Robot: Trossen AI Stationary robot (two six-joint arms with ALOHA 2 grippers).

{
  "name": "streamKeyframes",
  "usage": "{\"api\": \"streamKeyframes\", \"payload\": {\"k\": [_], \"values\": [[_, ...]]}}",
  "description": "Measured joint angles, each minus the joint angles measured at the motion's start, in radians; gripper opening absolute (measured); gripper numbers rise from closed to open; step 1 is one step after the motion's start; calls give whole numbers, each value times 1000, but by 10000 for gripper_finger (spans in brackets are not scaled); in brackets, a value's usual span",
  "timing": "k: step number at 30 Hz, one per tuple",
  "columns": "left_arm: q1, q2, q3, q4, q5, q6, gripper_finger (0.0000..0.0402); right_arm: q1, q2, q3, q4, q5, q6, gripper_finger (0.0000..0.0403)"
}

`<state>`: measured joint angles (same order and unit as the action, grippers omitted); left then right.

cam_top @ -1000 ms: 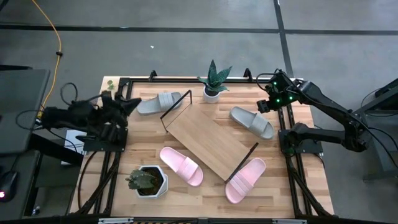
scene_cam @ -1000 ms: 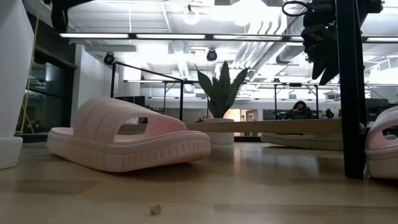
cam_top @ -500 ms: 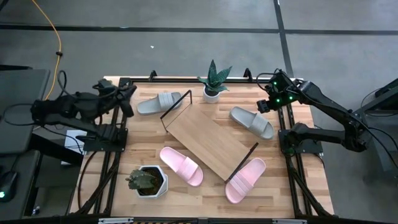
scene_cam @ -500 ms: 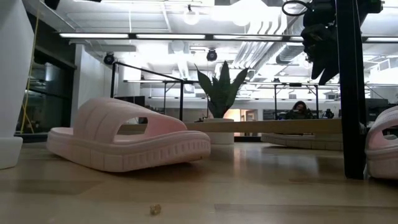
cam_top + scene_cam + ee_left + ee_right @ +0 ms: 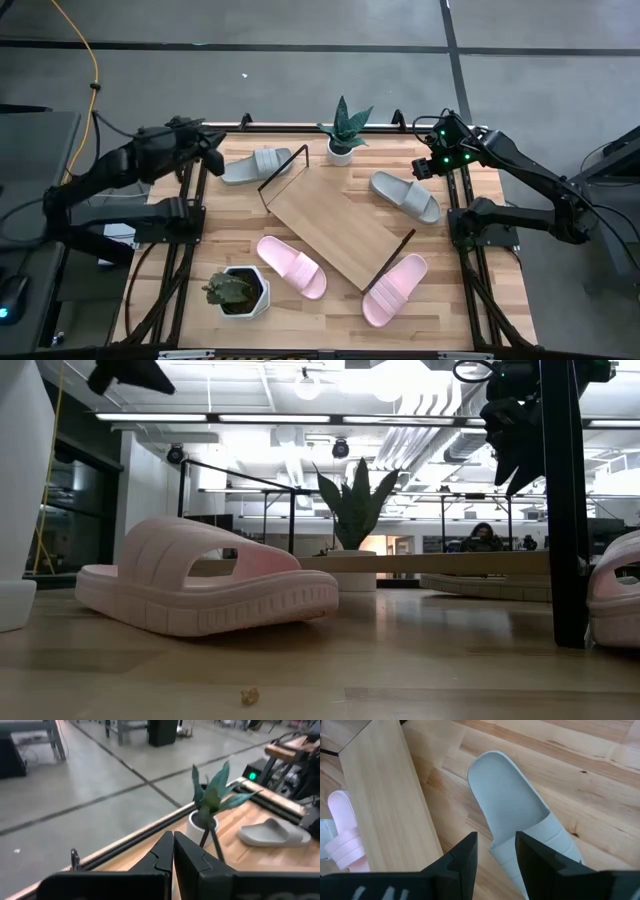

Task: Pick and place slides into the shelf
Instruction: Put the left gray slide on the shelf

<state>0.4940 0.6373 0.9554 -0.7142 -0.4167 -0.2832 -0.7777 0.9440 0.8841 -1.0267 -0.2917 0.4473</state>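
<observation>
Two grey slides lie on their soles on the table: one far left [image 5: 258, 163], one at the right [image 5: 405, 195]. Two pink slides [image 5: 292, 266] [image 5: 395, 289] lie on the near side, one [image 5: 205, 590] filling the low view. The shelf [image 5: 340, 225] stands askew at the table's middle. My left gripper [image 5: 210, 150] is shut and hovers by the far-left corner, just left of the far-left grey slide; its fingers [image 5: 173, 855] touch nothing. My right gripper [image 5: 430, 165] is open above the right grey slide [image 5: 520, 820], its fingers [image 5: 495, 855] apart and clear of it.
A potted spiky plant [image 5: 343, 130] stands at the far edge between the two grey slides. A second pot with a cactus-like plant [image 5: 236, 291] sits near the left front. The shelf's black wire end frame [image 5: 560, 500] rises at the right of the low view.
My left arm has swung from beside the table's left edge toward the far edge, ending close to the far-left grey slide. The right arm and all the slides have stayed put.
</observation>
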Motion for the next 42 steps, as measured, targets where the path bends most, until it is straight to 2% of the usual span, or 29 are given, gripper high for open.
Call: {"api": "streamKeyframes", "payload": {"k": [8, 14, 19, 28, 31, 39, 42], "values": [[290, 130, -1, 8, 319, -11, 3, 0, 0, 0, 0, 0, -3, 124], [452, 243, -1, 9, 482, -21, 3, 0, 0, 0, 0, 33, -19, 124], [539, 332, -1, 7, 614, -39, 3, 0, 0, 0, 0, 49, -22, 124], [566, 393, -2, -38, 663, -65, 3, 0, 0, 0, 0, 57, -22, 124], [566, 371, -46, 33, 687, -101, 3, 0, 0, 0, 0, 71, -22, 124], [566, 158, -339, 240, 705, -296, 3, 0, 0, 0, 1, 80, -23, 124], [566, 56, -414, 295, 659, -370, 3, 0, 0, 0, 1, 80, -27, 124]]}}
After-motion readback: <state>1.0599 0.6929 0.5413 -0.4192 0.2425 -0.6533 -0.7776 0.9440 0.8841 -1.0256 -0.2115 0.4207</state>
